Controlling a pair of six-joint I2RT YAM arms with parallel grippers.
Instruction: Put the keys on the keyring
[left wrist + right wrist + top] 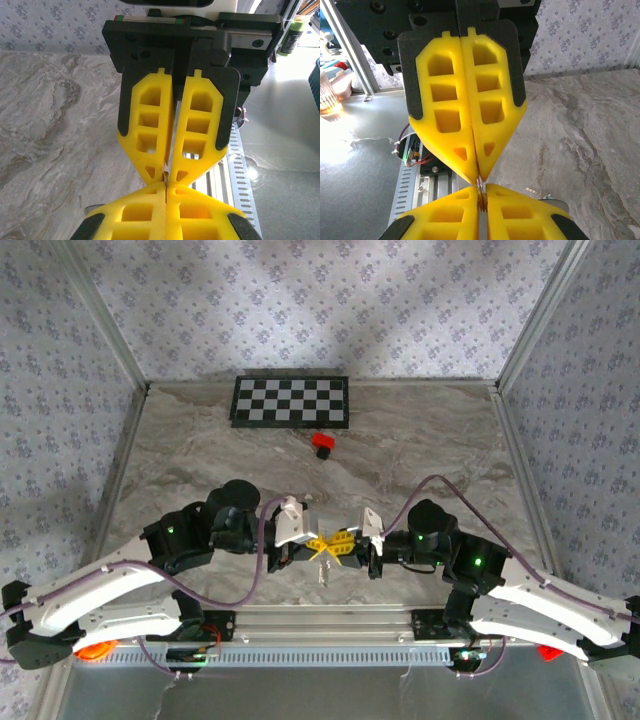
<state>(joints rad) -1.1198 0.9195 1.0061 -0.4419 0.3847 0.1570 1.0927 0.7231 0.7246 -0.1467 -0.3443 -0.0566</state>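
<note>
Two robot arms met tip to tip at the lower centre of the overhead view, above the marbled worktop (200,460). The left pincer (322,545) was clamped fully shut on a thin metal piece (164,180), seen edge-on between its yellow pads. The right pincer (343,543) faced it nose to nose, its tips still slightly apart around the same sliver. This was an edge of the keyring. A small silvery piece (322,572) dangled just below the meeting point, and it was too small to identify. A red block (322,443) lay well apart in the upper middle of the frame, near a checkerboard (290,401).

The step in hand appeared to be a handover from the left gripper to the right, with both arms sharing the metalwork. Doing it well would call for one firm, still grip while the other arm made only slight, slow moves along the ring's line. A sideways tug risked slipping the sliver out of the soft pads, and the dangling piece could swing and snag.
</note>
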